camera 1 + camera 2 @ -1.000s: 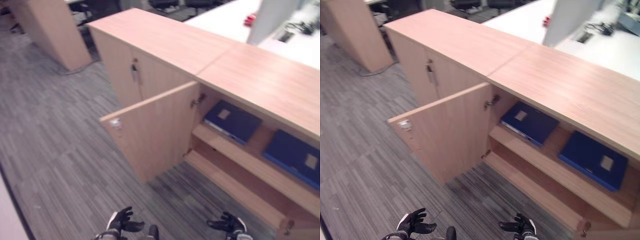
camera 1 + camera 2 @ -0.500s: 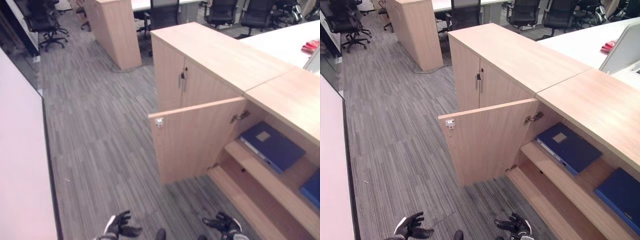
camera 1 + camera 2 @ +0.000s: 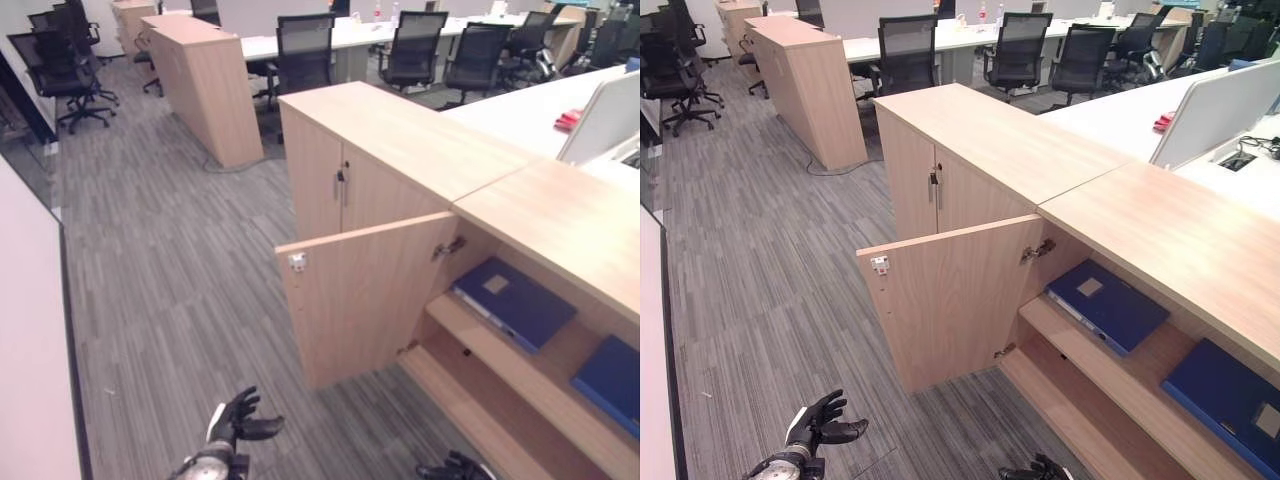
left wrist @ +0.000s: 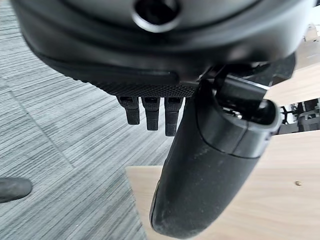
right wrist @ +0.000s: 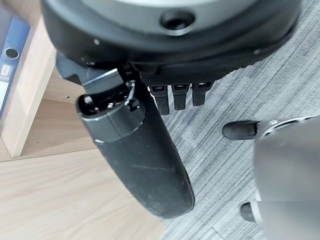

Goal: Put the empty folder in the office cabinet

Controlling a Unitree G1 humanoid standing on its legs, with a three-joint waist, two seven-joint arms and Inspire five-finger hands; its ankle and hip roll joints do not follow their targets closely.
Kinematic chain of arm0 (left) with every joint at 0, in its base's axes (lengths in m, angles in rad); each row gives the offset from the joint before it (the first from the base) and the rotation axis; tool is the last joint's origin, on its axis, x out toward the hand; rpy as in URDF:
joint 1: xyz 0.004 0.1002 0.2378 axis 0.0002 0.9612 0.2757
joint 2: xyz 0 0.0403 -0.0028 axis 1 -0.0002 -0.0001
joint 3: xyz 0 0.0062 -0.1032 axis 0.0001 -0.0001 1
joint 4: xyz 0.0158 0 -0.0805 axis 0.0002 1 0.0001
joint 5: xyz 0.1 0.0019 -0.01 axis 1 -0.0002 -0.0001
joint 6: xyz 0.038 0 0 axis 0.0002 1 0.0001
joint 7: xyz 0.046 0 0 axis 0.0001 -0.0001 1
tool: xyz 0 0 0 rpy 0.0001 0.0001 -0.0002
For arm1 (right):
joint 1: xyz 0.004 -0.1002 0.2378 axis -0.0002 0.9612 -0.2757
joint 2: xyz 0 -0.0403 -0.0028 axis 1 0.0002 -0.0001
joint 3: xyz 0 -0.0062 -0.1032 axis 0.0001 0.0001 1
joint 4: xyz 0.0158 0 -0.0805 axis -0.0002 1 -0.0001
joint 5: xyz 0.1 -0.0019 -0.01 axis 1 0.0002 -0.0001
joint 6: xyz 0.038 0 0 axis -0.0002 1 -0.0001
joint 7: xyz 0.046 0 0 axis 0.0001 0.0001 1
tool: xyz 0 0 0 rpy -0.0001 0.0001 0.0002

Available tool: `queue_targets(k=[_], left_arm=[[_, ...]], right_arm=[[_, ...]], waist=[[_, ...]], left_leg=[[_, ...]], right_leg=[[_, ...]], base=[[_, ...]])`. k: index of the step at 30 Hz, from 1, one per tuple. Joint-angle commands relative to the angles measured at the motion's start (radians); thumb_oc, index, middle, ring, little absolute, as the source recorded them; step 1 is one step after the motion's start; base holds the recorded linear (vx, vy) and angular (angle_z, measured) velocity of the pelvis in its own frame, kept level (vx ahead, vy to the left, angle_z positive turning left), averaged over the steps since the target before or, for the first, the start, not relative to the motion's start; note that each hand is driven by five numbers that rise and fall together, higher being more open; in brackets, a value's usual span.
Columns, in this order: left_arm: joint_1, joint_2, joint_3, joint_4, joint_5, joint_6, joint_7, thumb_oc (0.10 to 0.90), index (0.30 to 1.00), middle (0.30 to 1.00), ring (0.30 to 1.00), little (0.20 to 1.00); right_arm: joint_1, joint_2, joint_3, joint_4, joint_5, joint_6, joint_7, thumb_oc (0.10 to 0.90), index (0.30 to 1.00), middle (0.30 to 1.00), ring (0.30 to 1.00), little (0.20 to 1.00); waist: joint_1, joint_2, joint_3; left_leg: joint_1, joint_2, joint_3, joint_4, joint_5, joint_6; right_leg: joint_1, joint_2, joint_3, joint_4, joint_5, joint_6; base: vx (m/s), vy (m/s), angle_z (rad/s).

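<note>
A light wooden office cabinet (image 3: 400, 130) stands ahead with one door (image 3: 370, 300) swung open toward me. Inside, on the upper shelf (image 3: 520, 365), a blue folder (image 3: 512, 302) lies flat, and a second blue folder (image 3: 610, 380) lies further right. My left hand (image 3: 235, 420) hangs low over the carpet, well short of the door, fingers spread and holding nothing. My right hand (image 3: 455, 467) shows at the bottom edge below the shelves. In its wrist view the fingers (image 5: 180, 95) are straight and the thumb (image 5: 140, 155) is out, with nothing held.
A closed double-door section (image 3: 340, 185) adjoins the open one. A second wooden cabinet (image 3: 205, 85) and several office chairs stand at the back. White desks (image 3: 510, 105) with a partition (image 3: 600, 115) lie behind the cabinet. Grey striped carpet (image 3: 170, 260) spreads to the left.
The whole picture has shifted as the camera moved, bringing more of the room into view. Both hands stay empty; the right hand sits lower at the picture's edge. The door and folders have not moved.
</note>
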Motion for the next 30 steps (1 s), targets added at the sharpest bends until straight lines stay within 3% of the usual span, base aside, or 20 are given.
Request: queue_targets(k=[1,8,16,24,30], left_arm=[[-0.145,0.062,0.062,-0.025,-0.056,-0.076,0.040,0.800,0.900,0.900,0.900,0.900],[-0.344,0.198,0.115,-0.027,-0.147,-0.094,0.076,0.800,0.900,0.900,0.900,0.900],[-0.530,0.306,0.070,0.029,-0.153,-0.095,0.075,0.800,0.900,0.900,0.900,0.900],[-0.638,0.322,0.013,0.071,-0.138,-0.092,0.064,0.800,0.900,0.900,0.900,0.900],[-0.693,0.277,-0.032,0.101,-0.134,-0.091,0.056,0.800,0.900,0.900,0.900,0.900]], right_arm=[[-0.049,-0.044,-0.002,-0.010,-0.028,-0.032,0.008,0.800,0.900,0.900,0.900,0.900],[-0.038,-0.057,0.023,-0.021,-0.043,-0.023,0.025,0.800,0.900,0.900,0.900,0.900],[-0.031,-0.065,0.038,-0.018,-0.045,-0.016,0.040,0.800,0.900,0.900,0.900,0.900],[-0.017,-0.069,0.045,-0.012,-0.056,-0.011,0.048,0.800,0.900,0.900,0.900,0.900],[-0.014,-0.062,0.010,0.035,-0.012,-0.005,0.043,0.800,0.900,0.900,0.900,0.900]], waist=[[-0.003,0.012,-0.010],[-0.041,0.013,-0.028],[-0.077,0.012,-0.037],[-0.103,0.013,-0.038],[-0.130,0.015,-0.042]], left_leg=[[0.036,0.000,0.012,-0.001,-0.115,-0.038],[0.046,0.002,0.032,-0.001,-0.127,-0.039],[0.049,-0.001,0.056,-0.001,-0.136,-0.038],[0.049,-0.005,0.074,-0.001,-0.143,-0.035],[0.057,-0.009,0.083,-0.001,-0.150,-0.032]], right_leg=[[0.054,-0.040,-0.035,0.014,-0.088,0.077],[0.043,-0.043,-0.013,0.023,-0.081,0.087],[0.029,-0.050,0.007,0.028,-0.068,0.101],[0.016,-0.057,0.020,0.031,-0.059,0.110],[0.014,-0.061,0.039,0.027,-0.054,0.113]], base=[[0.05,0.027,0.00],[0.04,0.027,-0.10],[0.01,0.027,-0.06],[0.00,0.029,-0.09],[0.01,0.023,-0.08]])
